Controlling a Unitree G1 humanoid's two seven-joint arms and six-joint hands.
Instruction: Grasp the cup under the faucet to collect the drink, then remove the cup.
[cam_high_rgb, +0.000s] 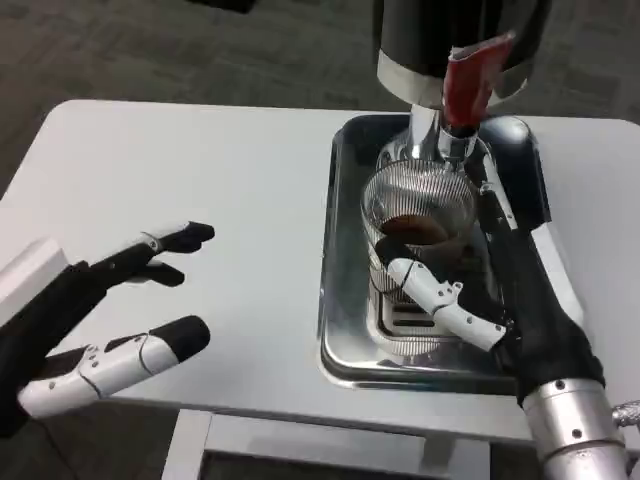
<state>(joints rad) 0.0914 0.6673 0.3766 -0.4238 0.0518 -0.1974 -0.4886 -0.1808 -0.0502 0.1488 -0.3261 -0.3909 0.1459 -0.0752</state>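
A: Cup (418, 215) status?

B: Held above the tray (345, 300), right of centre frame, directly under the faucet (455, 140). Right hand (470, 290) wraps it, fingers closed on the glass. Dark drink already inside, so collecting looks partly done. Removal left.

A: Obstacles?

B: Faucet and red lever (470, 80) sit close above the rim; tray lip to clear. Left hand (110, 300), lower left, fingers wide, holds nothing.
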